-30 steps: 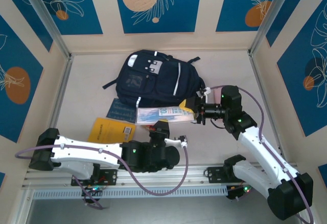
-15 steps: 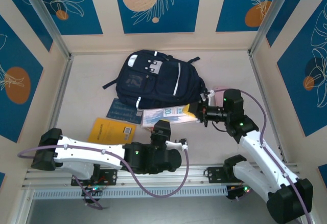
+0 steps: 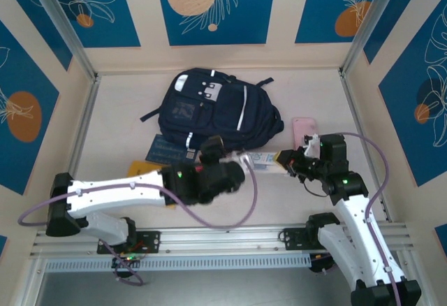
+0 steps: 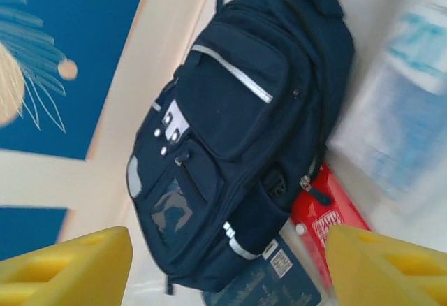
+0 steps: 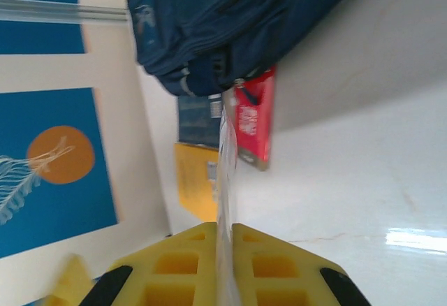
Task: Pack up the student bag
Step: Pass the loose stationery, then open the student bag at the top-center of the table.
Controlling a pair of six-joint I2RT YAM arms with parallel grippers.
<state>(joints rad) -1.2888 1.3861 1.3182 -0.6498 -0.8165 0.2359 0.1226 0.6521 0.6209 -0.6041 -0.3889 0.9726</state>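
- Student bag point(image 3: 213, 107) lies flat, front face up, at 12 o'clock on the worktop point(image 3: 119, 124). Its top handle points to 3 o'clock.
- Left wrist view: the bag's front pockets look zipped. Cannot tell whether the main compartment is open, or what is in it.
- Pink flat item point(image 3: 305, 131) lies on the worktop at 3 o'clock of the bag, just beside it.
- Dark blue book point(image 3: 166, 151) lies at 7 o'clock of the bag, touching its bottom edge. Red book point(image 4: 332, 219) sits partly under that same edge.
- Yellow book point(image 5: 194, 180) lies beyond the dark blue one, away from the bag.
- Right claw point(image 3: 285, 158) is at 5 o'clock of the bag. Both yellow fingers point(image 5: 188, 250) are pressed onto a thin white-and-blue booklet point(image 3: 260, 159), seen edge-on from the right wrist.
- Left claw point(image 4: 227, 250) is spread wide with nothing between the fingers. It faces the bag from 6 o'clock.
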